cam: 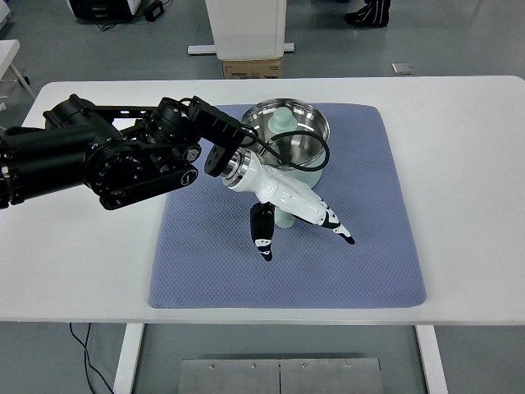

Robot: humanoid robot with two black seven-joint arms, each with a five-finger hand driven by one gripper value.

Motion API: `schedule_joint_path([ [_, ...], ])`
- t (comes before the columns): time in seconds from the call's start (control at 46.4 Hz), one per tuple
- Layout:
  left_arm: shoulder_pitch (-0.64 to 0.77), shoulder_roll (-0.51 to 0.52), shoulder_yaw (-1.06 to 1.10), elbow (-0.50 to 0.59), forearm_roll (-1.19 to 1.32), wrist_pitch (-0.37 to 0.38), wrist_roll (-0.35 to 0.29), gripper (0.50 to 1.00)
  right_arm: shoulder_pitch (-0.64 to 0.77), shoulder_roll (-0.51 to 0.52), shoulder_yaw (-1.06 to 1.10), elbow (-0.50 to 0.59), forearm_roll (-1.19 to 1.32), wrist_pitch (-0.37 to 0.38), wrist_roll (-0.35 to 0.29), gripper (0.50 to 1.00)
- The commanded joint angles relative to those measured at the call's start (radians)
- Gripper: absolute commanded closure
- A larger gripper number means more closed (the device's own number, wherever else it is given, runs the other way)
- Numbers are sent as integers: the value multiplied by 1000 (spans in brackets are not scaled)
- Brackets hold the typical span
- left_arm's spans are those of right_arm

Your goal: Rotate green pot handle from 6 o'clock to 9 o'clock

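Observation:
A pale green pot (305,172) with a shiny steel inside stands at the back of the blue quilted mat (205,263). Its pale green handle (285,218) runs toward me, mostly hidden under my left hand. A pale green part (283,121) also shows at the pot's far rim. My left hand (305,242), white with black fingertips, lies over the handle. The thumb (262,234) points down on the handle's left side, and the fingers (332,220) stretch out to its right. The hand looks open, with no firm hold visible.
The black left arm (98,156) crosses the white table (467,164) from the left edge. Beyond the table stand a cardboard box (253,67) and a white column (246,29). A person's shoes (369,15) show at the top.

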Motion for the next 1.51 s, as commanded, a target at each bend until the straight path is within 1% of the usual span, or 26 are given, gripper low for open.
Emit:
schedule_joint_path([
  [0.0,-5,1,2,0,12,0,0,500,0,0,0,0,0,1,0,500],
  [0.711,-22,20,2,0,29,-6,0,500,0,0,0,0,0,1,0,500],
  [0.84,-32,39,2,0,30,-18,0,500,0,0,0,0,0,1,0,500],
  [1.077,-57,39,3,0,30,-29,0,500,0,0,0,0,0,0,0,500],
  [1.228,-72,39,2,0,30,-75,0,500,0,0,0,0,0,0,0,500],
  [1.487,-103,39,2,0,27,-130,0,500,0,0,0,0,0,0,0,500],
])
